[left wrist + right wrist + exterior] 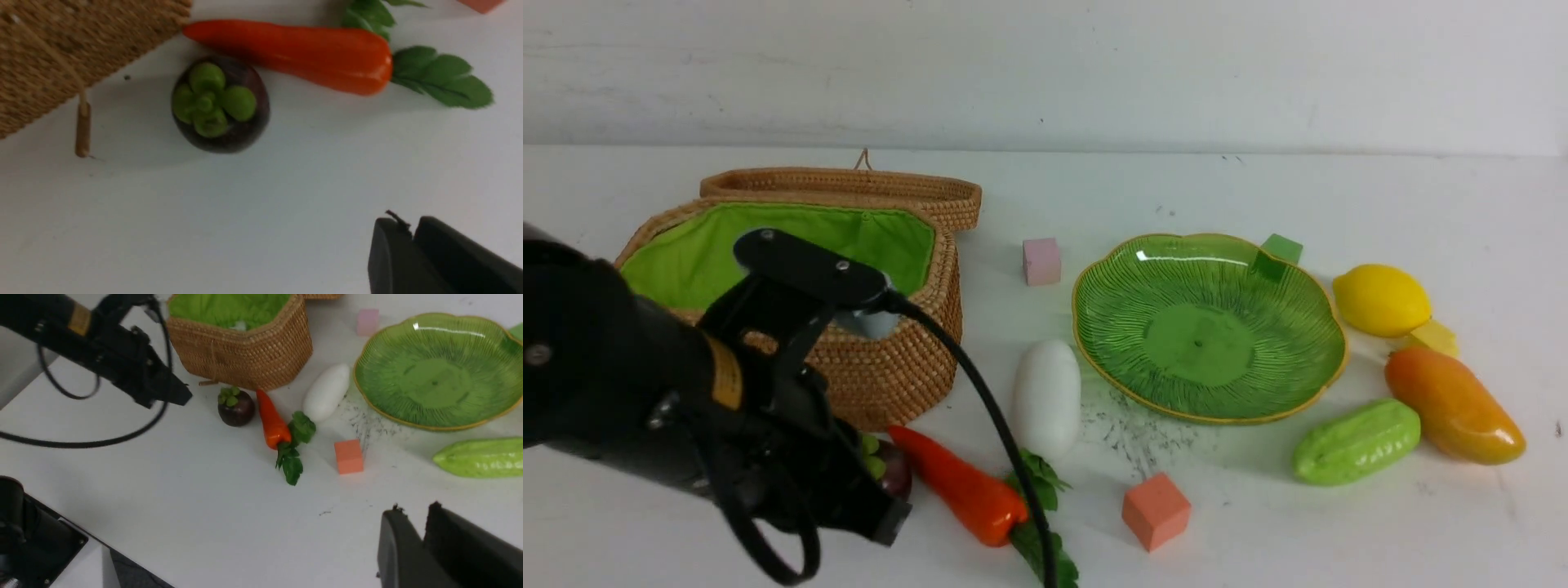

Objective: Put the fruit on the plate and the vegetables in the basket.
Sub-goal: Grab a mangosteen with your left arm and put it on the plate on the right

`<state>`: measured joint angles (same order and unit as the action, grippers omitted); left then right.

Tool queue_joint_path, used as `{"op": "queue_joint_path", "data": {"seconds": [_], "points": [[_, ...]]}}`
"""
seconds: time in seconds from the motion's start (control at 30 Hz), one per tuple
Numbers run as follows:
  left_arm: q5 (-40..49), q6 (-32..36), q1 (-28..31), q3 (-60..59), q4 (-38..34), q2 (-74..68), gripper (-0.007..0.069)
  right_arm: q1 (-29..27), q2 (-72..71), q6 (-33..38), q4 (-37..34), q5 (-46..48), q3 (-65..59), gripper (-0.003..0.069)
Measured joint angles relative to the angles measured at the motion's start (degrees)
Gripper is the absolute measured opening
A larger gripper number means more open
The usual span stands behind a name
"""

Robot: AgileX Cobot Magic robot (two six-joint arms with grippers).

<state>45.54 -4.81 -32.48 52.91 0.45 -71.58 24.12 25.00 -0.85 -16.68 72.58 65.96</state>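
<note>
The plate (1209, 335) sits on the white surface (1339, 539), and all 6 toys lie around it on that surface. The lemon (1380, 300) is just off the plate's right edge. The mango (1454, 404) is to the plate's right too, nearer the robot, and the gourd (1356, 441) lies at the plate's near right edge. The radish (1046, 398) lies just beside its near left edge.

The carrot (964, 486) is farther left of the plate, and the mangosteen (220, 104) is just past it, cap up. The open basket (907, 367) stands well to the plate's left.

The left gripper (410, 224) hovers left of the plate, close to the mangosteen. The right gripper (414, 512) hangs well back from the plate. Each set of fingers is empty with only a thin slit between them. The right gripper's are not fully pressed together; I cannot tell whether the left gripper's are.
</note>
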Motion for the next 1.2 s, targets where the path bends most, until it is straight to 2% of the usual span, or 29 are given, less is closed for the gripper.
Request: {"op": "queue_joint_path", "data": {"seconds": [0.03,0.07,0.1,0.13,0.2,0.33,0.4,0.5,0.67,0.87,1.2], "points": [[-0.1,-0.3,0.0,0.0,0.2,-0.6,0.0152,0.0,0.0,0.5,-0.2,0.0,0.1,0.0108],[-1.0,-1.1,0.0,0.0,1.5,-2.3,0.0218,0.0,0.0,2.7,-2.0,0.0,0.5,0.0109],[-1.1,-1.4,-0.1,0.0,2.2,-2.8,0.0252,0.0,0.0,3.4,-2.5,0.0,0.8,0.0110],[-1.9,-3.5,-0.1,0.0,4.3,-5.3,0.0347,0.0,0.0,6.6,-5.0,0.0,1.3,0.0111],[-3.4,-6.7,-0.1,0.0,7.1,-7.6,0.0446,0.0,0.0,9.6,-7.8,0.0,1.9,0.0112],[-6.0,-13.9,-0.1,0.0,12.9,-12.0,0.0611,0.0,0.0,13.7,-10.7,0.0,2.3,0.0115],[-6.9,-15.9,-0.1,0.0,15.3,-13.7,0.0643,0.0,0.0,14.5,-10.9,0.0,2.3,0.0117],[-8.9,-18.6,0.4,0.0,18.1,-16.6,0.0659,0.0,0.0,14.7,-10.9,0.0,2.3,0.0118],[-12.5,-19.2,3.3,0.0,18.2,-20.1,0.0638,0.0,0.0,14.8,-10.9,0.0,2.3,0.0123],[-16.5,-16.1,4.7,0.1,15.8,-22.1,0.0602,0.0,0.0,14.8,-10.9,0.0,2.3,0.0128],[-20.0,-14.7,4.7,0.5,14.7,-25.8,0.0596,0.0,0.0,14.8,-11.1,0.0,2.3,0.0130]]}}
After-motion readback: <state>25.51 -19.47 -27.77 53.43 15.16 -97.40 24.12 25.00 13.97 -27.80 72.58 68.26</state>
